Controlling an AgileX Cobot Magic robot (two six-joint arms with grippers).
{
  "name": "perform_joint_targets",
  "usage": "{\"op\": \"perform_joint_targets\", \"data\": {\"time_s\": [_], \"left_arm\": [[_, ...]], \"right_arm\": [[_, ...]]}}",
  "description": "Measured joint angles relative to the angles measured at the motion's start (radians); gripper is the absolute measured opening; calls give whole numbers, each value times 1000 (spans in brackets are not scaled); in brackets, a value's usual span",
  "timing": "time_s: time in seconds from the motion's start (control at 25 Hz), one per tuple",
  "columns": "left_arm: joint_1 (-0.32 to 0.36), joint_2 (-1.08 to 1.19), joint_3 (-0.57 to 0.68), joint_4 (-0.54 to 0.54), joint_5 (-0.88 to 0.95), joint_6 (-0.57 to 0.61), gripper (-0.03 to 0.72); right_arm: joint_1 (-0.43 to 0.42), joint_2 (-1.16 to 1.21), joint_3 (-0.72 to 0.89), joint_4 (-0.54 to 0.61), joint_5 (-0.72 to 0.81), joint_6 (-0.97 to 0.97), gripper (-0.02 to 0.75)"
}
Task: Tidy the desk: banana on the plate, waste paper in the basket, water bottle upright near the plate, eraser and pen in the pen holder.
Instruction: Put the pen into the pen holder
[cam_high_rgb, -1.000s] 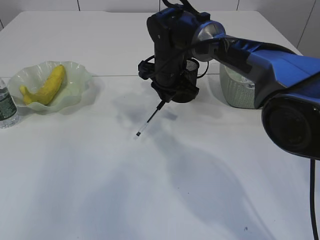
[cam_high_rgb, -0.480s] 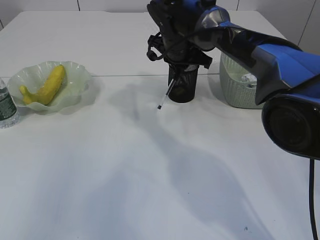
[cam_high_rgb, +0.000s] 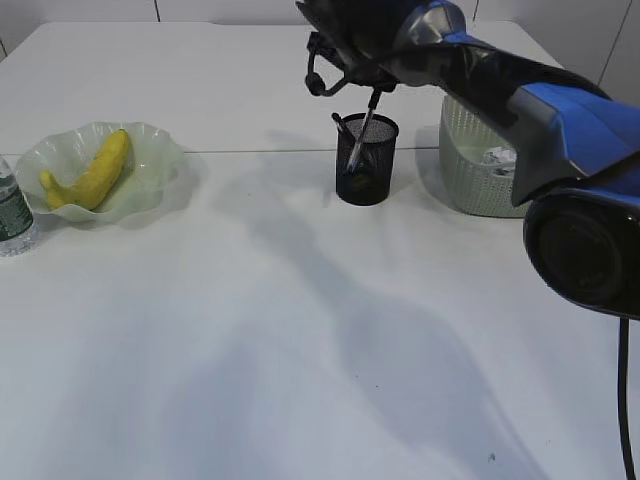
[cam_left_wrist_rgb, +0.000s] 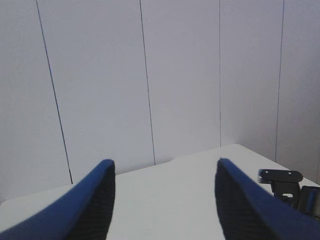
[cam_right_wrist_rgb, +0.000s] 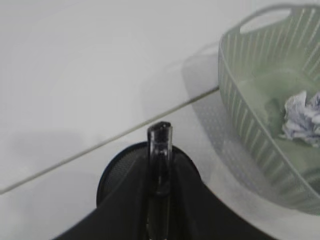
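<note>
Above mesh pen holder (cam_high_rgb: 366, 160) (cylindrical): slim pen (cam_high_rgb: 362, 127).

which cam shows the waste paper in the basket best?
Right wrist view: the waste paper lies large and unobstructed on the basket floor. The exterior view shows only a small white patch above the basket rim, beside the arm. The left wrist view shows neither.

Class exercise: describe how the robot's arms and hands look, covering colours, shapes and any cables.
The right arm has glossy blue shells, a silver joint ring and black round housings. A black cable hangs beside it. The right hand is black. The left hand has two broad, rounded dark fingers.
</note>
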Motion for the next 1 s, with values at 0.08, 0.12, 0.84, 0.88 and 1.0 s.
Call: {"op": "perform_joint_targets", "data": {"time_s": [0.08,0.12,0.84,0.88,1.0], "left_arm": [[0,0,0,0,0,0,442],[0,2,0,0,0,0,442],[0,25,0,0,25,0,442],[0,25,0,0,25,0,442],[0,25,0,0,26,0,442]], "right_arm": [[0,0,-16,-41,-19,-6,99],[0,0,-22,-57,-34,-8,99],[-2,0,-28,-414,-260,-10,98],[-4,2,-28,-418,-262,-10,98],[-8,13,-29,-446,-272,-18,98]]}}
